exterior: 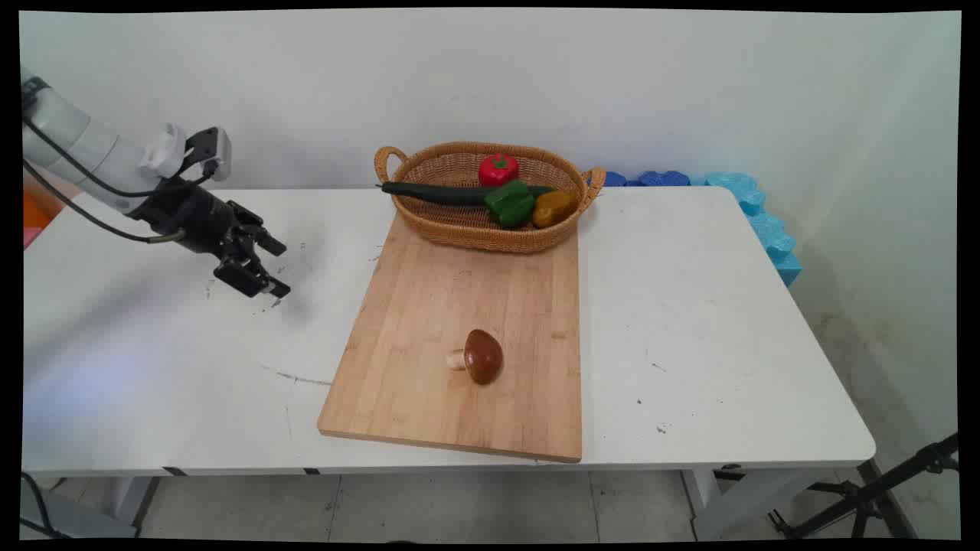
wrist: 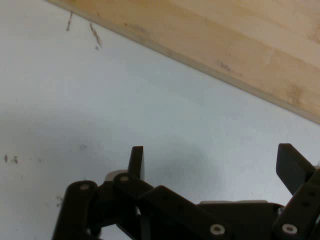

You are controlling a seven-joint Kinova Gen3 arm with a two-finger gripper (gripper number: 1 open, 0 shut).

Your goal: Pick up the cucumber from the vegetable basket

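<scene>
Gripper (exterior: 260,268) empty, fingers apart, over bare table at 9 o'clock of cutting board (exterior: 429,398); mushroom (exterior: 481,357) lies on it, untouched.

The arm (exterior: 73,145) is running out of the main view at the left edge, so its base is not showing. In the hand view the claw (wrist: 212,167) is being cut by the bottom edge, its linkage only partly showing, and the right finger (wrist: 292,167) is reaching the right edge. The cutting board (wrist: 240,45) is showing there only as a slanted strip, cut off at the top and right edges. In the main view the green pepper (exterior: 509,203) is covering part of the cucumber (exterior: 432,193), and the mushroom's (exterior: 482,356) cap is hiding most of its stem. The blue foam blocks (exterior: 754,214) are lying partly behind the desk (exterior: 689,321)
</scene>
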